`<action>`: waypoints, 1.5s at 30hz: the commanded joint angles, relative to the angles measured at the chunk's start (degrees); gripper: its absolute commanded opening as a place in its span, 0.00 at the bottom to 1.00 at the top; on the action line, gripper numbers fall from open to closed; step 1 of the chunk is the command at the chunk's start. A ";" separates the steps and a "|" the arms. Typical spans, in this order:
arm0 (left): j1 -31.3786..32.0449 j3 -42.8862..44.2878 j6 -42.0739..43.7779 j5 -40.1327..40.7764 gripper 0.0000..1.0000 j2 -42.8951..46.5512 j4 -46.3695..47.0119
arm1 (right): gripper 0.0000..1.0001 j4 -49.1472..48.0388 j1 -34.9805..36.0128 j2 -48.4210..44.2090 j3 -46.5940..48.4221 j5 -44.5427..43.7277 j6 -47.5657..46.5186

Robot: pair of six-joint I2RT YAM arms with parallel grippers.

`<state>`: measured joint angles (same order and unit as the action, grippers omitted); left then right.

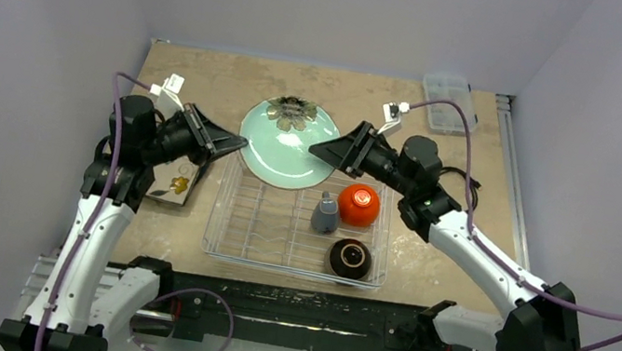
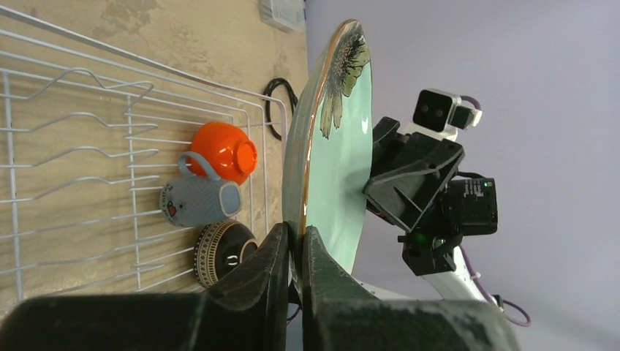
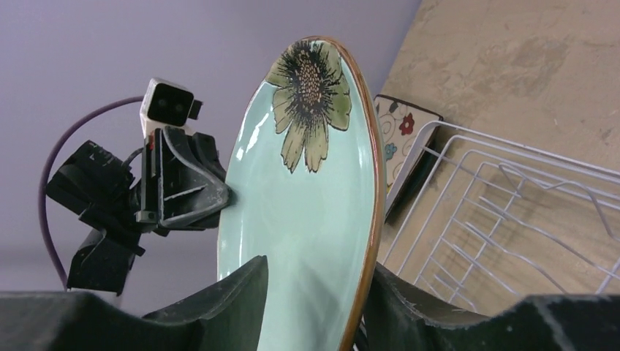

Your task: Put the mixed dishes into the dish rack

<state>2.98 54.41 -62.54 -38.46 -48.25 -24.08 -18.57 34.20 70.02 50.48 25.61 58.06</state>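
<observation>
The round pale-teal plate [image 1: 288, 148] with a flower print is held up roughly flat over the far side of the dish rack [image 1: 234, 220]. My left gripper [image 1: 232, 142] is shut on its left rim, seen close in the left wrist view [image 2: 296, 245]. My right gripper [image 1: 320, 151] is open, with its jaws straddling the right rim [image 3: 314, 292]. In the rack's right part lie the orange bowl [image 1: 358, 204], the small grey cup [image 1: 326, 214] and the dark brown bowl [image 1: 350, 259]. The square flower-patterned plate [image 1: 174, 182] sits on the table left of the rack, partly under my left arm.
A clear plastic compartment box [image 1: 450, 94] stands at the table's far right corner. A black coiled cable [image 2: 281, 102] lies beyond the rack's right side. The rack's upright prongs [image 2: 88, 153] fill its left part. Grey walls close in the table on three sides.
</observation>
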 commanded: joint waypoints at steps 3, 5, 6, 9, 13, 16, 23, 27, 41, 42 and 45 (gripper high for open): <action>1.76 0.96 3.67 -7.81 0.00 0.53 6.61 | 0.28 -9.05 0.32 -1.33 -3.84 3.78 1.83; 1.82 1.24 5.31 -9.03 0.00 0.23 5.74 | 0.07 -10.42 0.30 -2.30 -5.50 3.39 2.10; 1.81 1.49 6.39 -9.41 0.00 0.05 5.12 | 0.00 -10.96 0.34 -2.94 -6.28 3.06 2.26; 1.78 1.38 9.54 -10.18 0.09 -0.28 4.41 | 0.00 -13.48 0.34 -5.41 -8.62 1.16 3.89; 1.82 1.30 13.50 -7.87 0.60 0.79 2.94 | 0.00 -15.60 0.35 -9.58 -11.48 -3.75 6.89; 1.77 3.87 18.62 -5.87 0.92 1.16 -1.15 | 0.00 -14.57 -0.01 -14.32 -14.24 -9.24 8.31; 1.76 19.09 36.91 14.44 0.99 -1.31 -21.12 | 0.00 -1.26 -1.28 -28.35 -14.46 -22.69 -5.02; 1.76 27.31 38.48 18.21 1.00 -5.96 -21.62 | 0.00 12.01 -1.28 -33.49 -7.49 -27.07 -21.20; 1.76 24.79 34.32 18.67 1.00 -17.23 8.23 | 0.00 30.63 -1.30 -29.44 6.75 -28.73 -58.69; 1.76 24.42 36.07 17.93 1.00 -17.72 7.53 | 0.00 29.44 -1.28 -29.04 6.20 -28.53 -60.92; 1.61 19.77 38.70 17.51 1.00 -17.51 10.33 | 0.00 27.20 -1.31 -26.74 6.37 -24.36 -65.92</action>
<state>4.58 77.65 -28.69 -20.82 -66.63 -20.25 17.93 32.93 42.24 54.57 -0.82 2.63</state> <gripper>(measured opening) 0.998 0.144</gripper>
